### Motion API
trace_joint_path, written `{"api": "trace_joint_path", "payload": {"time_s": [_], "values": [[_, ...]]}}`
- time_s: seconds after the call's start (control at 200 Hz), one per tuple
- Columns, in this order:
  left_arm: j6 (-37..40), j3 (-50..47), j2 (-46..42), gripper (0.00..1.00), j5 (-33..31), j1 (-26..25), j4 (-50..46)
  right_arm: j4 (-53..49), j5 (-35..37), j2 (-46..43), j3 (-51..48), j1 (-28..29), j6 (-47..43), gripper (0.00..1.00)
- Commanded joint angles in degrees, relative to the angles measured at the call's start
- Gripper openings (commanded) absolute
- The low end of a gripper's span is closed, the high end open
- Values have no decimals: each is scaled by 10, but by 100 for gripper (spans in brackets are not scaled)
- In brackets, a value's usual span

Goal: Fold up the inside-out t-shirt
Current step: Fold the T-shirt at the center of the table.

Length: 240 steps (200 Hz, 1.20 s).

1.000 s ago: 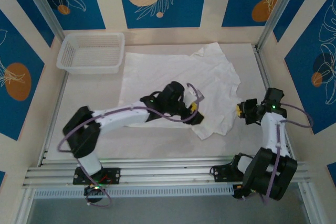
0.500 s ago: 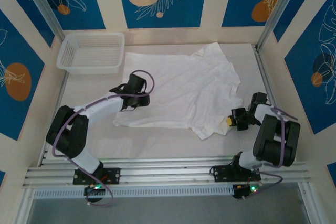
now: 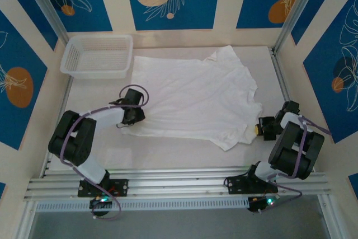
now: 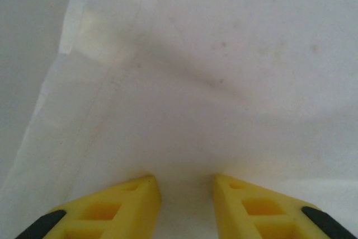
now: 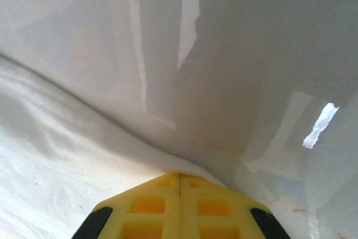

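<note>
Right gripper (image 3: 260,129) moved toward table (image 3: 168,158) right edge, pinching t-shirt (image 3: 196,96) hem; left gripper (image 3: 126,122) part-spread over shirt's near-left corner.

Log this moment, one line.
t-shirt: spread on table, unfolded | left fingers: apart, at its near-left corner | right fingers: shut on its near-right edge

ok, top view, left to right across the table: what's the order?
basket → left gripper → t-shirt → right gripper
</note>
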Motion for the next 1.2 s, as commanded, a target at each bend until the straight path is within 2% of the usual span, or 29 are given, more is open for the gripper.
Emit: {"api": "trace_joint_path", "payload": {"time_s": [0.0, 0.19, 0.305, 0.44, 0.59, 0.83, 0.99, 1.11, 1.195], "values": [[3, -34, -24, 41, 15, 6, -13, -41, -20, -41, 25, 1, -69, 11], [31, -32, -158, 51, 46, 4, -37, -77, 38, -171, -32, -2, -38, 36], [43, -34, -220, 54, 49, 5, -73, -53, -2, -209, -82, 6, -39, 36], [65, -41, -264, 55, 35, 5, -117, -47, 18, -187, -88, 31, -53, 37], [81, -44, -266, 56, 12, 5, -153, -17, 30, -159, -80, 37, -54, 36], [70, -76, -284, 56, 5, 5, -137, 18, 68, -145, -84, 36, -70, 39], [60, -81, -285, 56, -2, 7, -144, 47, 50, -127, -91, 39, -68, 34], [38, -75, -281, 56, -21, 17, -199, 50, 43, -120, -84, 38, -68, 21], [37, -81, -289, 55, -20, 36, -216, 47, 40, -120, -80, 36, -69, 15]]}}
